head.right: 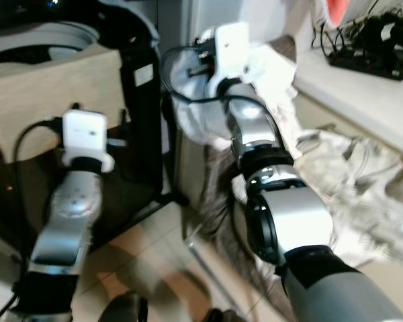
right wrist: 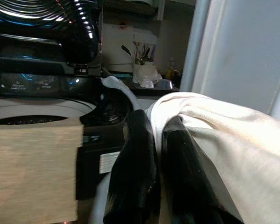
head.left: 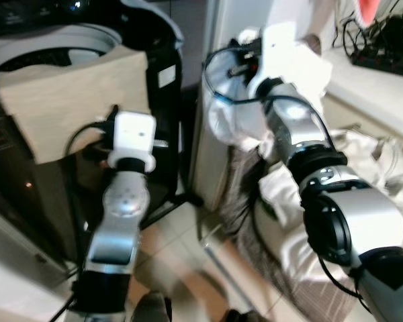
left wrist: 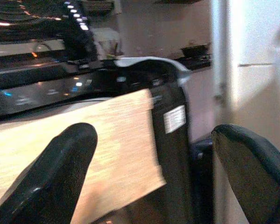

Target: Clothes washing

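My right gripper [right wrist: 151,154] is raised in front of me, to the right of the black top-loading washing machine [head.left: 158,60], and its two black fingers [right wrist: 135,172] are pinched nearly together on a fold of white cloth [right wrist: 224,135]. The cloth drapes away over the right finger and hangs down along my right forearm, where it shows in the head views as a pale bundle [head.left: 232,114] just beside a thin black cable loop [head.left: 218,74].

My left gripper [left wrist: 149,177] is lower and to the left, held up before the near side of the washing machine. Its jaws stand wide apart with nothing between them; through the gap I see the machine's dark side wall with a small white label [left wrist: 174,119].

A beige rectangular towel [head.left: 67,94] lies over the near rim of the washer's round opening [head.left: 54,43] and hangs down its front face. The machine's control panel, with small lit dots, sits along the far side.

To my right, a heap of crumpled white and pale patterned laundry [head.right: 363,194] is piled low, near my right elbow. Beyond it, on the far right, a light countertop [head.right: 363,87] carries a tangle of black cords [head.right: 373,37]. The floor below is pale tile [head.left: 181,255].
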Robot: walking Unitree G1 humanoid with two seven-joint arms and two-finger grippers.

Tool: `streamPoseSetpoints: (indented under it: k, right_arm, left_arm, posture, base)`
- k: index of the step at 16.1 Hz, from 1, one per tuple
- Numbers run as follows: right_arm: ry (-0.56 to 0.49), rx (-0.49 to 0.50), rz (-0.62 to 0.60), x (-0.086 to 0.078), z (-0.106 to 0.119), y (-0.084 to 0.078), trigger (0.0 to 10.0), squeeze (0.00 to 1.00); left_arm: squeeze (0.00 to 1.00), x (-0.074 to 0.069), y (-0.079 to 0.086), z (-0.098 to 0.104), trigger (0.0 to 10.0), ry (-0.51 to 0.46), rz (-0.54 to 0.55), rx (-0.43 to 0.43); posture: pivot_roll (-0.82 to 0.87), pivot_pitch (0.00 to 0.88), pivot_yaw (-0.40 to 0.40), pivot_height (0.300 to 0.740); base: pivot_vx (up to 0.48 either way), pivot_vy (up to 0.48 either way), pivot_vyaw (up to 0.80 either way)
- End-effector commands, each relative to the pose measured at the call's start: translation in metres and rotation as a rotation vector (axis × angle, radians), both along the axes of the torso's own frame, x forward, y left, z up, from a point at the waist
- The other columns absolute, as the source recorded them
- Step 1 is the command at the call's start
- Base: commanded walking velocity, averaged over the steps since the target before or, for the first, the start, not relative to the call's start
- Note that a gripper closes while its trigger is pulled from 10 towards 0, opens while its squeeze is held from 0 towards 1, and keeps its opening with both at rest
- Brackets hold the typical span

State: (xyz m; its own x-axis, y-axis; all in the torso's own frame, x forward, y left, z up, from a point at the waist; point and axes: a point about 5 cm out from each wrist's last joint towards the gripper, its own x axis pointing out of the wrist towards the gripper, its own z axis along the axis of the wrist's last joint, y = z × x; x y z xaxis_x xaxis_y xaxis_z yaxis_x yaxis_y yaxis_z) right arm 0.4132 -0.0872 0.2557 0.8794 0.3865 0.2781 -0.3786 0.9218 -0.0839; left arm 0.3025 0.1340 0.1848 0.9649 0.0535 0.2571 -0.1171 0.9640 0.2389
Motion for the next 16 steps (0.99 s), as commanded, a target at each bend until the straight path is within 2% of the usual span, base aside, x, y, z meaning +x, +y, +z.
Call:
streamPoseSetpoints:
  k: [1,3,7,8,11,14,16]
  right_arm:
    - [-0.013,-0.003,-0.018,0.001,0.004,-0.006,0.0,0.18]
    - [-0.012,-0.014,-0.027,0.002,0.005,-0.009,0.0,0.18]
    - [-0.013,-0.023,-0.034,0.003,0.009,-0.01,0.0,0.21]
    - [-0.009,-0.024,-0.035,0.003,0.006,-0.01,0.0,0.2]
    - [0.003,-0.022,-0.037,0.002,0.001,-0.01,0.0,0.21]
    - [0.002,-0.024,-0.037,0.002,0.001,-0.01,0.0,0.2]
    - [0.012,-0.03,-0.039,0.002,-0.001,-0.011,0.0,0.2]
  left_arm:
    - [0.0,0.0,-0.007,0.0,10.0,0.001,-0.014,0.001]
    - [0.0,0.001,-0.01,0.0,10.0,-0.006,0.001,0.043]
    - [0.0,0.002,-0.015,0.002,10.0,-0.018,-0.036,0.091]
    - [0.0,-0.001,-0.018,0.001,10.0,-0.013,-0.086,0.109]
    - [0.0,-0.002,-0.021,0.002,10.0,-0.024,-0.114,0.124]
    - [0.0,0.003,-0.015,0.002,10.0,-0.009,-0.063,0.074]
    - [0.0,0.003,-0.015,0.004,10.0,-0.029,-0.071,0.08]
  posture:
    - [0.16,0.008,-0.083,0.74]
    - [0.15,0.007,-0.08,0.74]
    - [0.15,0.004,-0.079,0.74]
    - [0.15,0.004,-0.078,0.74]
    - [0.15,0.0,-0.073,0.74]
    - [0.15,0.0,-0.072,0.74]
    - [0.15,0.0,-0.068,0.74]
  base:
    - [-0.289,0.386,0.0]
    - [-0.328,0.354,0.0]
    - [0.0,0.0,0.0]
    - [0.0,-0.454,0.0]
    - [0.0,-0.435,0.0]
    - [0.184,-0.361,0.0]
    - [0.0,0.0,0.0]
